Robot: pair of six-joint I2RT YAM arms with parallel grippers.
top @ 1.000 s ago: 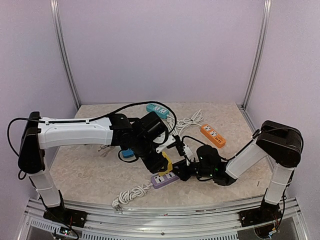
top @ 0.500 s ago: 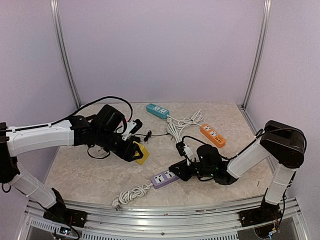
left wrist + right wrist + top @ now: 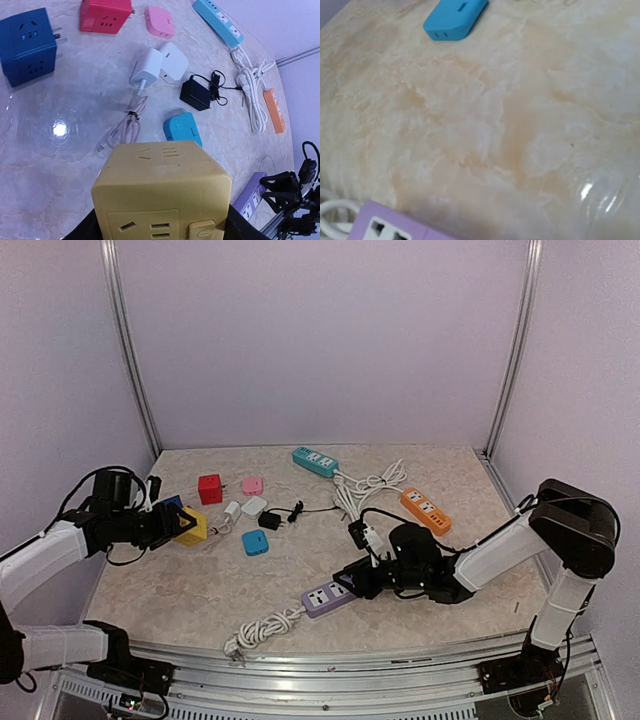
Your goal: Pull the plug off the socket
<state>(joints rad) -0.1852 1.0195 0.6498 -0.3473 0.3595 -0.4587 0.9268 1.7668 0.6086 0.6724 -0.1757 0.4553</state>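
- My left gripper (image 3: pixel 186 527) is clamped on the yellow cube adapter (image 3: pixel 162 192). A dark finger presses each side of it at the bottom of my left wrist view.
- I hold that cube at the left side of the table (image 3: pixel 200 590), just beside the blue cube (image 3: pixel 170 503) and well apart from the purple power strip (image 3: pixel 328 596).
- The top sockets of the purple strip are bare. It lies near the front edge, and its white cord (image 3: pixel 262 625) is coiled to its left.
- My right gripper (image 3: pixel 360 578) sits low at the right end of the purple strip. My right wrist view shows only marble, a corner of the strip and the small blue adapter (image 3: pixel 455 17), not my fingers, so I cannot tell how those jaws stand.
- Beyond the yellow cube lie a red cube (image 3: pixel 105 15), a pink adapter (image 3: pixel 160 21), two white chargers (image 3: pixel 147 67) and a black adapter (image 3: pixel 195 93) with a thin lead.
- Farther back are a teal power strip (image 3: pixel 315 461) and an orange power strip (image 3: pixel 425 510), with a bundle of white cable (image 3: pixel 370 485) between them.
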